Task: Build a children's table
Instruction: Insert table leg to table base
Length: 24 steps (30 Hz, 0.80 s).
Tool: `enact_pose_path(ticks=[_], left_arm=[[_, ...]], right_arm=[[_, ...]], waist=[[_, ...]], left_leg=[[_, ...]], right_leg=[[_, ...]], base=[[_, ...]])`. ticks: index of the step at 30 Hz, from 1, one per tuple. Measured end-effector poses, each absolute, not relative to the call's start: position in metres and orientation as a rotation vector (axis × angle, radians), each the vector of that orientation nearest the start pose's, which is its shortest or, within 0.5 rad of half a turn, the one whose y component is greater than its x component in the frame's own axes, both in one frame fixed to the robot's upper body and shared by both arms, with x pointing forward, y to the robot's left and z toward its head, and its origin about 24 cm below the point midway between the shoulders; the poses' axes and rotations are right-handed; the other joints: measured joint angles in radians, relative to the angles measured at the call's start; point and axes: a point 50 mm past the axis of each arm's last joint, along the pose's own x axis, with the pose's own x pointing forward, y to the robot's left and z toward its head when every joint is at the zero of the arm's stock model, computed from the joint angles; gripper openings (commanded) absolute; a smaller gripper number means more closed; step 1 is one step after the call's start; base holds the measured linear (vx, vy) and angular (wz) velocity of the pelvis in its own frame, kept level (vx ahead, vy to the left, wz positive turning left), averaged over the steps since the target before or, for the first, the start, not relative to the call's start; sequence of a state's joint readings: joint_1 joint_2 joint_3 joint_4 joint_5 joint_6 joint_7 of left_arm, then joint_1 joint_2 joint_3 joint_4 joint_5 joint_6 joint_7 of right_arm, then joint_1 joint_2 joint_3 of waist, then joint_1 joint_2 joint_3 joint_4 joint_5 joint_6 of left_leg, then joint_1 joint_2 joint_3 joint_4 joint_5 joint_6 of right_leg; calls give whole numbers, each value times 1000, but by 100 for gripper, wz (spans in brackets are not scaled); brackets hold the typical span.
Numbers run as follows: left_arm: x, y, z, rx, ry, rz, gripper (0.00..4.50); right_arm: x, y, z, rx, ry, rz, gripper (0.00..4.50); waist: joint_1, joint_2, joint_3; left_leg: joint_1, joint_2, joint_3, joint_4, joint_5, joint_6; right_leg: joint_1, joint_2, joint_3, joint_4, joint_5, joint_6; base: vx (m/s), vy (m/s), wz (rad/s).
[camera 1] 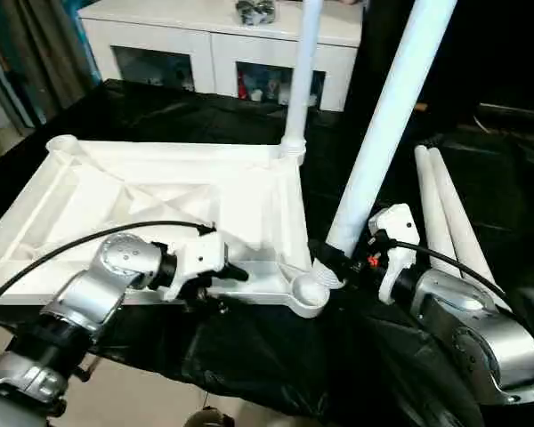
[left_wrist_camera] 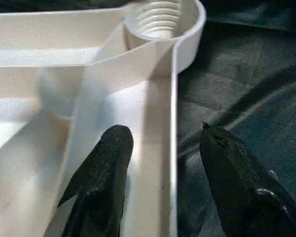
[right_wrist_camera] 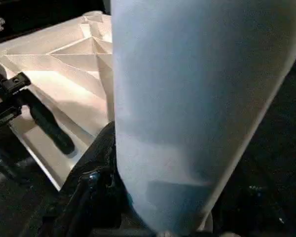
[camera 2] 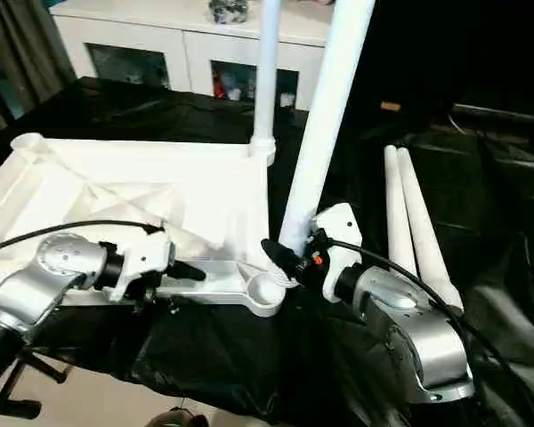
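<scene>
The white tabletop lies upside down on the black cover, ribbed underside up. One white leg stands upright in its far right corner socket. My right gripper is shut on a second leg, which tilts to the right; its lower end hangs close above and just right of the near right socket. My left gripper is open, with one finger inside the front rim and the other outside it. The threaded socket lies just ahead of it.
Two more white legs lie side by side on the black cover to the right. A white cabinet with glass-fronted compartments stands behind the work surface. The surface's front edge runs just below my forearms.
</scene>
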<state>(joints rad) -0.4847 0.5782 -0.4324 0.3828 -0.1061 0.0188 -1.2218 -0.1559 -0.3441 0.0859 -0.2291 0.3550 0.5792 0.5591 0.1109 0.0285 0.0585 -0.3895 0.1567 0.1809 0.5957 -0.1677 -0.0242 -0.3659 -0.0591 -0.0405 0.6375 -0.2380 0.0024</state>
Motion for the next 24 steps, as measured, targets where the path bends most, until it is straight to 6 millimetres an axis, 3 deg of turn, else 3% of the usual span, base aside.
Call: enact_pose_path(ticks=[5,19,21,24], left_arm=[[291,154,48,526,428,-1451,181],[294,161,47,462,434,-1462,63],[295,162,46,460,433,-1462,63],[294,161,46,425,433,-1459,31]], right_arm=[[260,-141,83,24,254,752,193],[263,-140,88,16,224,772,193],[264,-139,90,11,214,774,193],[266,-139,92,8,207,776,193]], waist=[[0,16,-5],[1,15,-5],[1,15,-5],[1,10,-4]], left_leg=[[1,0,0,0,0,0],[1,0,0,0,0,0],[1,0,0,0,0,0],[1,1,1,0,0,0]], right_leg=[[0,0,0,2,0,0],[-1,0,0,3,0,-1],[-1,0,0,3,0,-1],[-1,0,0,3,0,-1]], base=[[0,0,0],[0,0,0],[0,0,0],[0,0,0]])
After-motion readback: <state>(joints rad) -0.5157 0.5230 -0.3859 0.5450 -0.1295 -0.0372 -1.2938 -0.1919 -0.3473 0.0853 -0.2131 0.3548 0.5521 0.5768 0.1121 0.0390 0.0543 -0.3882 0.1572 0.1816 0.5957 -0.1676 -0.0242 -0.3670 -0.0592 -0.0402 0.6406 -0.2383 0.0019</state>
